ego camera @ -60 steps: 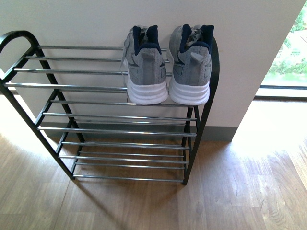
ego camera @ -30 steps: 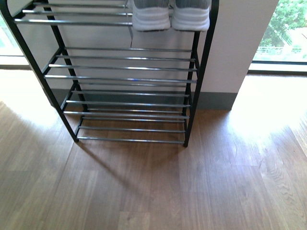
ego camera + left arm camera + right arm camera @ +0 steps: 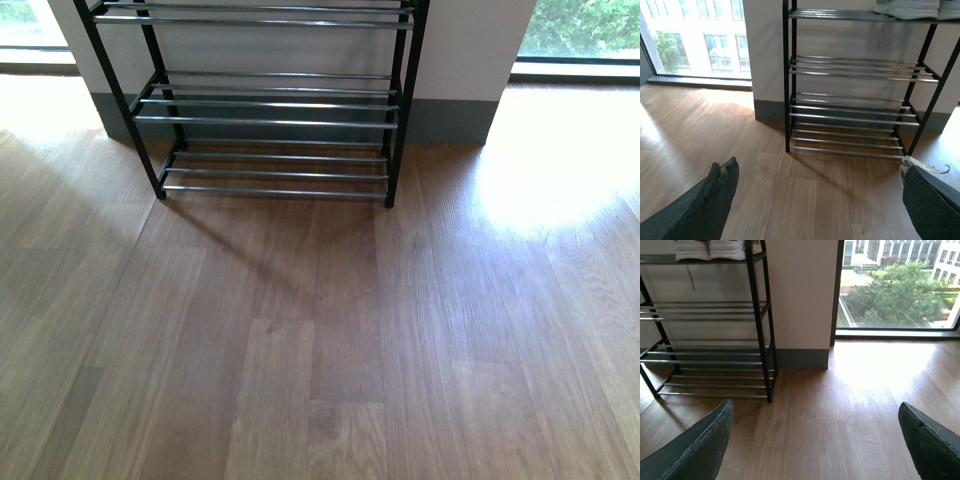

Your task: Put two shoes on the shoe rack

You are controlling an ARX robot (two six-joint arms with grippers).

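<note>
**A:** What does the front camera show, starting at the left edge?

**B:** In the upper left of the frame there is a bright strip of window (image 3: 30, 25). The shoe rack (image 3: 270, 120) fills the upper middle. It has black posts and chrome rods, and only its lower tiers are inside the picture. Its feet stand on the wooden floor (image 3: 320, 350). Behind it are a pale wall and a grey skirting board (image 3: 450, 120). In the upper right there is a second window (image 3: 580, 25) with greenery outside. A sunlit patch lies on the floor below it.

**A:** And the sneakers?

**B:** They show only in the wrist cameras. In the left wrist view the sneakers (image 3: 910, 7) sit side by side on the highest tier in sight. Their white soles face the camera, and the picture's edge cuts off their uppers. The lower tiers carry nothing.

**A:** What about the left pincer?

**B:** The left pincer (image 3: 818, 164) is spread wide. Its dark fingers (image 3: 715, 200) stand well apart, with only floor between them. One fingertip has a pale scrap stuck to it, but I cannot tell what it is.

**A:** And the right side?

**B:** The right wrist view shows the same pair of sneakers on that upper tier, just beside the rack's black end post. The right pincer (image 3: 815, 405) is also gaping. It holds nothing, and both fingers are well above the floor, back from the rack. Beyond the wall corner a tall window (image 3: 895, 285) looks onto trees and buildings.
</note>
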